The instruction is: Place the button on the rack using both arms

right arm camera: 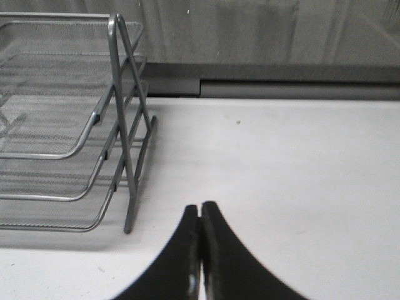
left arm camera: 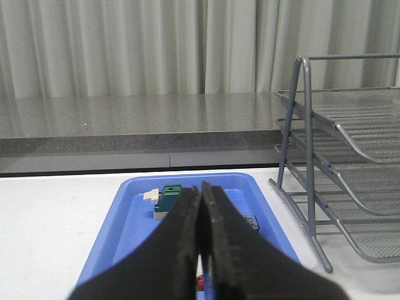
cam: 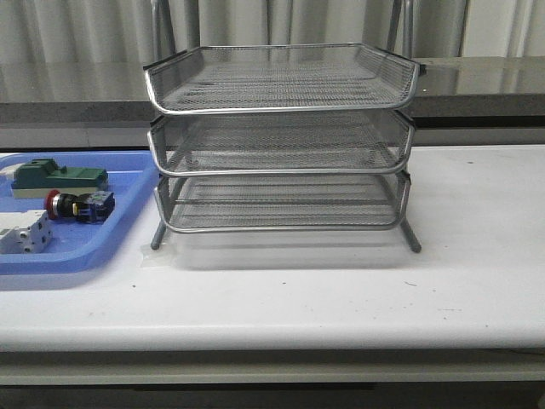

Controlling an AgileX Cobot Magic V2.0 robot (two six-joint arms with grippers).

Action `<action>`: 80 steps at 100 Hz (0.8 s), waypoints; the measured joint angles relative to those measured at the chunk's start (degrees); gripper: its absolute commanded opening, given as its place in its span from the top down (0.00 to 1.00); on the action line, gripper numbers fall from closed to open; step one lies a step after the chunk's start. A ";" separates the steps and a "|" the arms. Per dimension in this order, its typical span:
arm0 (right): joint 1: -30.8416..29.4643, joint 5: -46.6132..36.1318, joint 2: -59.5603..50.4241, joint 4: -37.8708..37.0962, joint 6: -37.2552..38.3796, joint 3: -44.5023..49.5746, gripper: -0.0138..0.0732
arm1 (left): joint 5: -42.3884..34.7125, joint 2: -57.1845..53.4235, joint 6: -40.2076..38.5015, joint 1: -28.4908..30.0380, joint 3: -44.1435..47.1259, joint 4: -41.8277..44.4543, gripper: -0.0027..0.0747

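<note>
The button (cam: pixel 72 205) lies on its side in the blue tray (cam: pixel 119 243) at the desk's (cam: pixel 341 298) left edge, red cap pointing left, between a green block (cam: pixel 55 177) and a white-grey terminal block (cam: pixel 21 232). The three-tier wire rack (cam: pixel 281 141) stands just right of that tray (all tiers bare). My left hand (left arm camera: pixel 201 237) is pressed together above the tray; my right hand (right arm camera: pixel 200 250) is pressed together too, over bare desk right of the rack.

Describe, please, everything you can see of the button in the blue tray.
The button is a small switch with a red round cap, a silver collar, a black body and a blue-yellow rear block. It lies on its side in the blue tray, cap toward the white-grey block, just in front of the green block. No gripper touches it.
</note>
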 measured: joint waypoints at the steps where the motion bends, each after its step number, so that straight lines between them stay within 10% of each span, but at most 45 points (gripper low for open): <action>1: 0.00 0.59 0.48 0.19 0.00 -0.69 0.91 | 0.00 0.00 0.00 0.00 0.00 0.00 0.99; 41: 0.00 3.56 19.93 20.39 0.00 -5.00 0.87 | 0.00 0.00 0.00 0.00 0.00 0.00 0.99; 68: 0.14 2.64 28.99 30.40 -0.40 -5.00 0.37 | 0.00 0.00 0.00 0.00 0.00 0.00 0.99; 80: 1.16 1.02 32.53 32.94 -0.51 -5.09 0.30 | 0.00 0.00 0.00 0.00 0.00 0.00 0.99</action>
